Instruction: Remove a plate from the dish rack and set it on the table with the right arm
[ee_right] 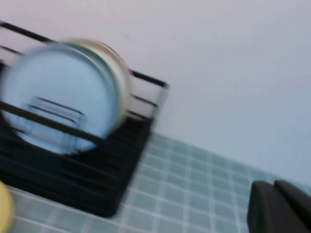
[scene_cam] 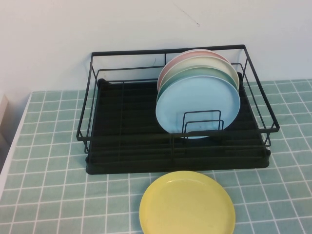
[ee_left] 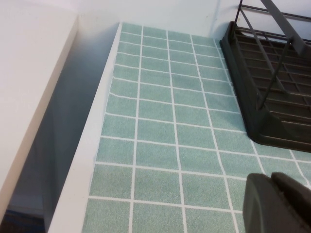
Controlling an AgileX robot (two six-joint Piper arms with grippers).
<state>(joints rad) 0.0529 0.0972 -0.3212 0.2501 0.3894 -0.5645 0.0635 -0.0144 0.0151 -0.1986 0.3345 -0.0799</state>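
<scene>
The yellow plate lies flat on the tiled table just in front of the dish rack, so the task looks done; it seems light, stiff and a little slick, best pinched at its raised rim. It lies clear of both sets of jaws: the right gripper hangs over the tiles past the rack's end with only a sliver of yellow at the far edge of its view, the left gripper sits over bare tiles beside the rack's other end, and both are closed. Behind, the light blue plate stands upright in the rack, fronting a row of others.
</scene>
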